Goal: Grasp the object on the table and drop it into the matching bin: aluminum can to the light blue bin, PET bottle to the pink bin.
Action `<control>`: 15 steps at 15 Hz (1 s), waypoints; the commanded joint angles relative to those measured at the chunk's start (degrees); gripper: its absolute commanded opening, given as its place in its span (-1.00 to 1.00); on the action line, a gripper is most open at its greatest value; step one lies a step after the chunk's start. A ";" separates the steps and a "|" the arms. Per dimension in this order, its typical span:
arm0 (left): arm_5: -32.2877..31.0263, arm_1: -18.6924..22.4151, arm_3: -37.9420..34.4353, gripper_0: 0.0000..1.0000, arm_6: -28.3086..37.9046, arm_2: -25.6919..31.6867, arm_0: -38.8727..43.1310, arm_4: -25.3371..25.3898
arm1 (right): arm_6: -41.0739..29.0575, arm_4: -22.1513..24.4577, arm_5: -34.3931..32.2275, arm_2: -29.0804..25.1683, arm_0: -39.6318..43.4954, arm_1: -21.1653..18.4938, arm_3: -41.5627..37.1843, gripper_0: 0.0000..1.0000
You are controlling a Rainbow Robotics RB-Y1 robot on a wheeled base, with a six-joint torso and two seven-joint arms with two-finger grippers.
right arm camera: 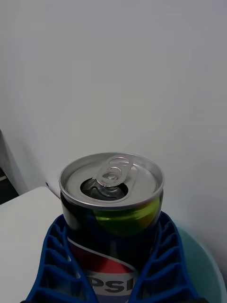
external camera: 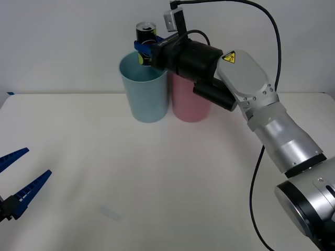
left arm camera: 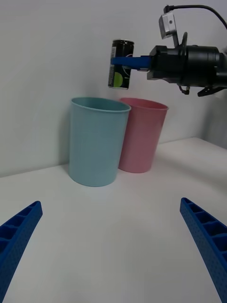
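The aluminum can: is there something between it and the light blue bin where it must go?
Nothing visible. The right end effector holds the aluminum can above the light blue bin, whose open mouth is unobstructed.

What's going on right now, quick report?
Right hand shut on can, above blue bin. Left hand open, idle over table. Nothing in the way.

Two bins stand side by side on the table [external camera: 157,183] in the upper middle of the front view: the light blue bin [external camera: 143,91] left, touching the pink bin [external camera: 189,102] right. The can [external camera: 146,36] hangs upright above the light blue bin's rim, held in the right tool [external camera: 144,49]. The left tool [external camera: 18,180] sits at lower left.
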 commanded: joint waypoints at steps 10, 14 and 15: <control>0.00 0.00 0.00 1.00 0.00 0.00 0.00 0.00 | 1.66 0.00 10.97 -0.01 -5.98 5.33 10.95 -1.00; 0.00 0.00 0.00 1.00 0.00 0.00 0.00 0.00 | 1.66 -1.49 10.97 -0.01 -5.98 5.42 10.95 1.00; 0.00 0.00 0.00 1.00 0.00 0.00 0.00 0.00 | 1.83 -1.49 10.97 -0.01 -5.98 5.42 10.95 1.00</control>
